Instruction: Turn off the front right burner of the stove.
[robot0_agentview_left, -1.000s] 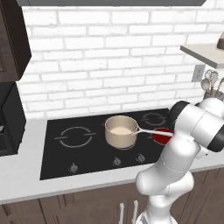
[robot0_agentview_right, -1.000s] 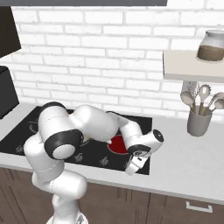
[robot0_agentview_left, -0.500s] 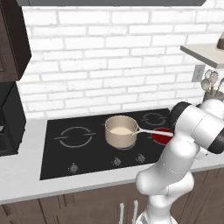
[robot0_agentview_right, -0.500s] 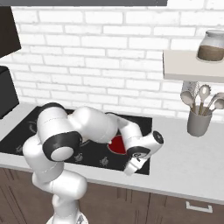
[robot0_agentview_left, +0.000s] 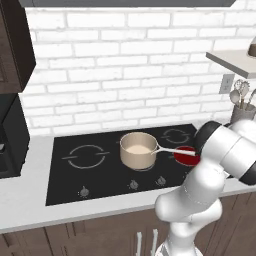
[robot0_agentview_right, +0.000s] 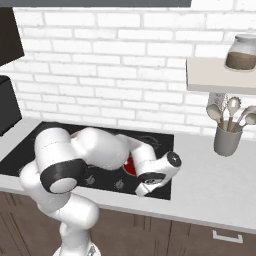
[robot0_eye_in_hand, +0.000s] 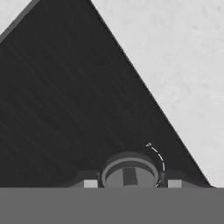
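While the front right burner (robot0_agentview_left: 186, 155) glows red on the stove (robot0_agentview_left: 95, 175), just right of the tan saucepan (robot0_agentview_left: 138, 150), the gripper (robot0_eye_in_hand: 131, 183) sits low over the stove's front right corner. In the hand view its fingers (robot0_eye_in_hand: 90, 183) stand apart on either side of a round dark knob (robot0_eye_in_hand: 130, 174), close to its flanks; whether they touch it cannot be told. The saucepan's handle points toward the red burner. Pale counter (robot0_eye_in_hand: 183, 65) borders the stove beyond the knob.
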